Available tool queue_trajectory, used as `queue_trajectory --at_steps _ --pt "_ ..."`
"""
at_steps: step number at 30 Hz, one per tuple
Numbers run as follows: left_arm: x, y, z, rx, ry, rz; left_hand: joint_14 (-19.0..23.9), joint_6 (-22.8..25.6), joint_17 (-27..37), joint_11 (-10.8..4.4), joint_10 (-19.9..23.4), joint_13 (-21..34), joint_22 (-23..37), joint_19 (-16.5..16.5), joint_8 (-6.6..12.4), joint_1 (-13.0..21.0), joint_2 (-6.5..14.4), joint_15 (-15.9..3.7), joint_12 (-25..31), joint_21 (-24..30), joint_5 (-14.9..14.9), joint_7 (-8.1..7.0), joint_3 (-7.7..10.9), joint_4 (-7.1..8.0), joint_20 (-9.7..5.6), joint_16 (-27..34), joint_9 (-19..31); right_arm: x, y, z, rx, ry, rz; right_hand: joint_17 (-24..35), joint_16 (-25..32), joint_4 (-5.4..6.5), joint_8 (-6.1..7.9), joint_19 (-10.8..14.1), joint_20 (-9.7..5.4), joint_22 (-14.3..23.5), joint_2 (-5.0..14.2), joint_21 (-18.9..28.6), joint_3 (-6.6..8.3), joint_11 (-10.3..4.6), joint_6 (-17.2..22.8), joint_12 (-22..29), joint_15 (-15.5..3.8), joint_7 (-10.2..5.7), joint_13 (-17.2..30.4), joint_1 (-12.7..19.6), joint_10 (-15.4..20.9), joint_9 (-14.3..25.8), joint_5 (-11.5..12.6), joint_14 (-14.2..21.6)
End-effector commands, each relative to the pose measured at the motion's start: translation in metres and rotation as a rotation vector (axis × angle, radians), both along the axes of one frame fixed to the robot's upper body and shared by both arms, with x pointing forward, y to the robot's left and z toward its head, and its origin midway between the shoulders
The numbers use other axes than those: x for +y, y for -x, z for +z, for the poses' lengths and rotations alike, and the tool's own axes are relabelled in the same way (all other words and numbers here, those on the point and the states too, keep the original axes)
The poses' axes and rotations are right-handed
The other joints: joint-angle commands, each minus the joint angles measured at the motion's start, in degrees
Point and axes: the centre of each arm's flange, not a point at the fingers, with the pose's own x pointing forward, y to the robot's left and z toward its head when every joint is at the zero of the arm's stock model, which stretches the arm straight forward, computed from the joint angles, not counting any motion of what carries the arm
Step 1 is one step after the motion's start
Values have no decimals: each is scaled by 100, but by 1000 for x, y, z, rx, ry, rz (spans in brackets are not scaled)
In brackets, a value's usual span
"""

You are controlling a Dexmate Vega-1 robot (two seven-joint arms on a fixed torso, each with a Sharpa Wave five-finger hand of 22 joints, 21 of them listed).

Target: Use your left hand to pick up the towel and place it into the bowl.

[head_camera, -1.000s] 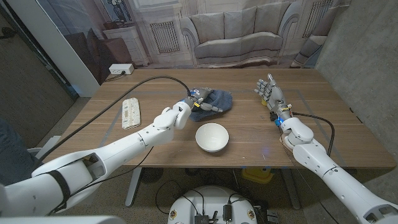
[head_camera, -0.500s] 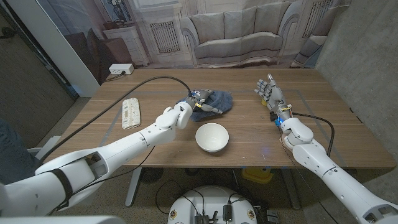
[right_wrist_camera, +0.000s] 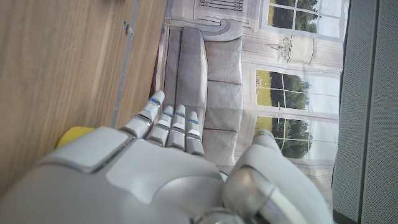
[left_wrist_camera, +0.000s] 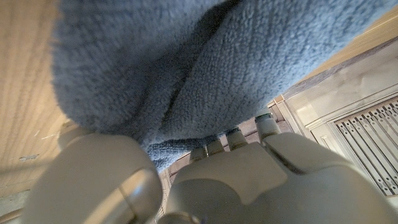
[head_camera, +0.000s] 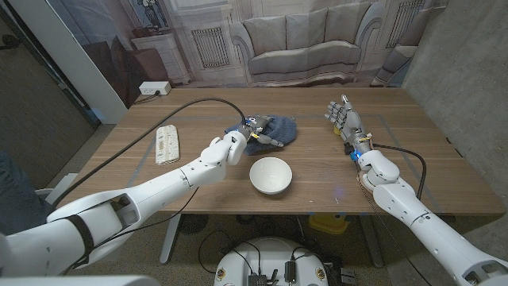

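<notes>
The wooden table (head_camera: 317,171) spans the head view, with a printed backdrop of a sofa and panelled walls behind its far edge. The left arm (head_camera: 151,191) reaches in from the lower left corner across the table toward its middle, a black cable (head_camera: 171,119) arching over the wood beside it. The right arm (head_camera: 413,206) comes in from the lower right, and the right hand (head_camera: 343,116) is held above the table near the right side with its fingers straight, together and reaching up, holding nothing; the right wrist view (right_wrist_camera: 143,180) shows the same extended fingers over bare wood. The blue-grey towel (head_camera: 274,129) lies bunched on the table past the middle, just beyond the white bowl (head_camera: 270,175) and apart from it; the bowl sits upright nearer the front edge. The left hand (head_camera: 248,133) is at the towel's near left edge, its fingers in the fabric, and in the left wrist view the towel (left_wrist_camera: 199,68) hangs close against the fingers (left_wrist_camera: 233,138), folds of pile pressed between them and the thumb side, so the hand is grasping the towel. A pale folded cloth strip (head_camera: 167,144) lies on the table's left part, well apart from the towel
</notes>
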Motion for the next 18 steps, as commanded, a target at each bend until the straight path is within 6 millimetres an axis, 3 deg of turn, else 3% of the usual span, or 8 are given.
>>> queue_trajectory --at_steps 1,15,18 --pt "-1 1 0 12 -6 21 -34 -7 14 1 -45 17 11 -28 33 202 21 -2 -18 -10 47 5 26 -91 11 2 29 1 -3 2 2 9 7 24 -9 -9 2 42 -91 33 13 -37 1 10 50 -12 33 14 22 -4 31 8 -11 36" --pt "-5 -1 3 8 -13 45 47 76 2 -29 -48 15 20 300 80 1057 272 -102 9 88 71 6 288 -457 -1 41 29 1 -3 3 -1 5 3 23 -7 -14 -2 50 -92 34 16 -63 -6 32 44 -9 37 20 22 -8 43 8 -10 43" --pt "-7 -2 4 17 -16 65 77 145 5 -46 -44 15 21 466 96 1464 471 -111 16 121 31 -32 455 -617 7 47 31 1 -2 3 -3 7 2 23 -7 -15 0 50 -89 34 17 -68 -7 25 48 -10 37 17 22 -8 43 8 -10 45"
